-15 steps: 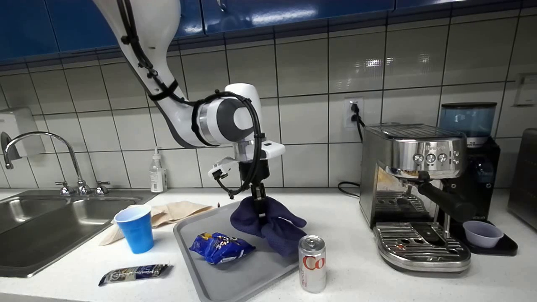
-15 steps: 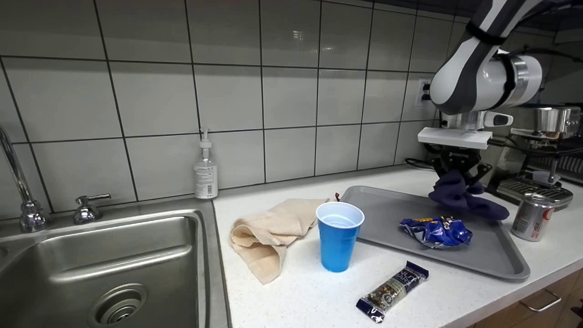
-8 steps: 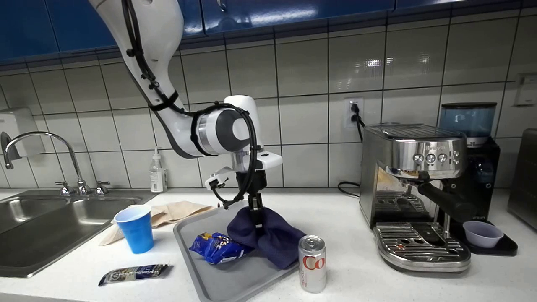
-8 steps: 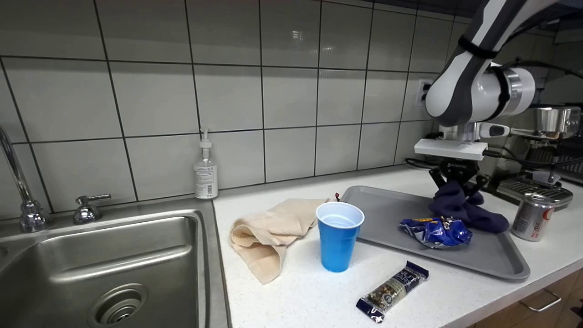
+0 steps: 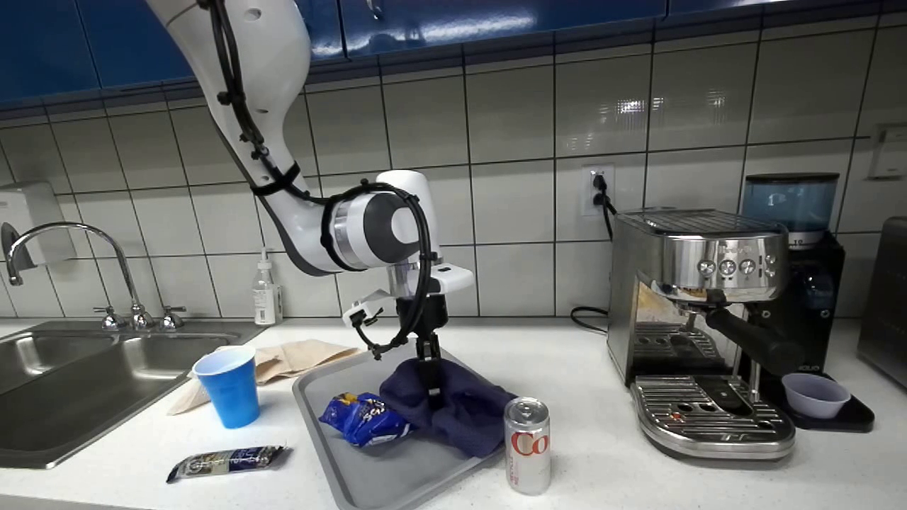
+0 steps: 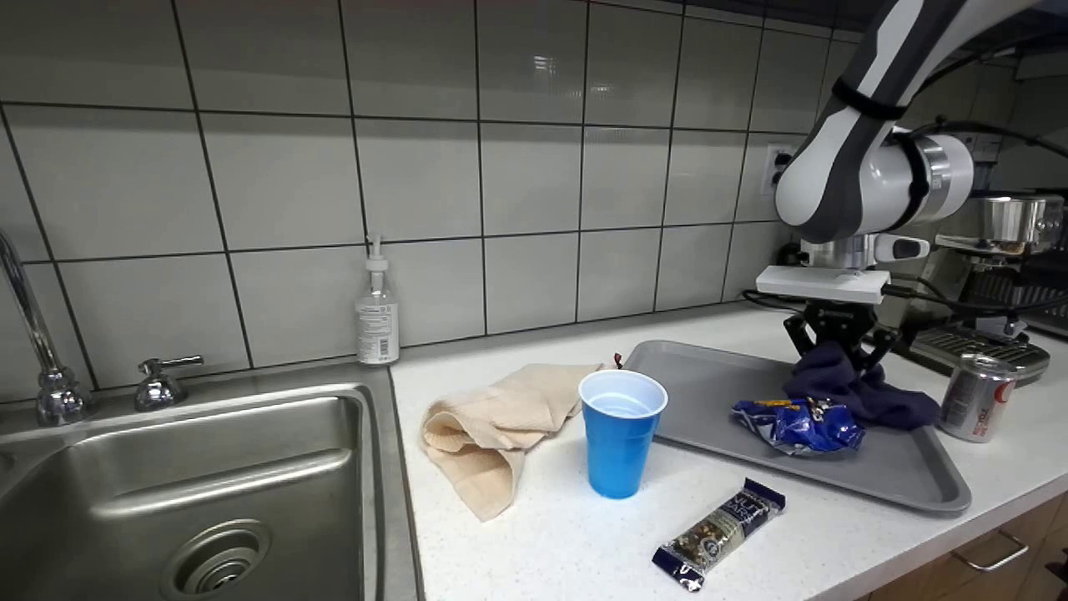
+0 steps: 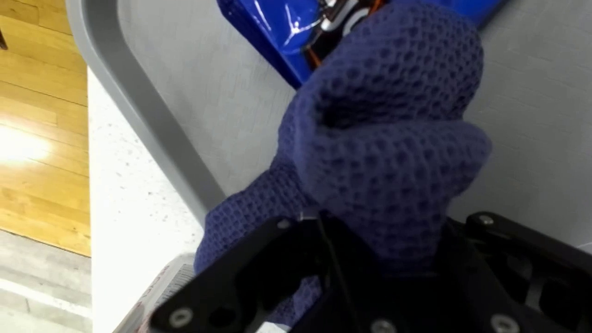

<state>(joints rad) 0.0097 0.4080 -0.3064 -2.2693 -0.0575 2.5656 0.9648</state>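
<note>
The claw (image 5: 433,393) points straight down, with its jaws set a small gap apart. A bunched navy cloth (image 5: 471,425) fills this gap; whether the jaws clamp the cloth or only straddle it cannot be told. The navy cloth is located directly beneath and around the claw, spread over a gray tray (image 5: 386,473). In the wrist view, a thick fold stands up between the jaws, and part of the cloth crosses the tray's rim.

Adjacent to the claw, a blue snack bag (image 6: 797,427) lies on the tray just beside the navy cloth; contact between the two cannot be confirmed. A silver can (image 5: 528,453) stands upright on the white counter (image 5: 609,482), to the right of the claw in both exterior views and close to one end of the navy cloth.

To the left of the claw in both exterior views, the following are located. A blue cup (image 6: 619,451) stands upright outside the tray. A nut bar (image 6: 719,534) lies flat in front of the cup. A beige towel (image 6: 501,426) lies crumpled near the cup. A soap bottle (image 6: 377,325) stands upright toward the rear. A steel sink (image 6: 388,467) is set well apart from the claw.

To the right of the claw, well apart, stands an espresso machine (image 5: 698,258).
</note>
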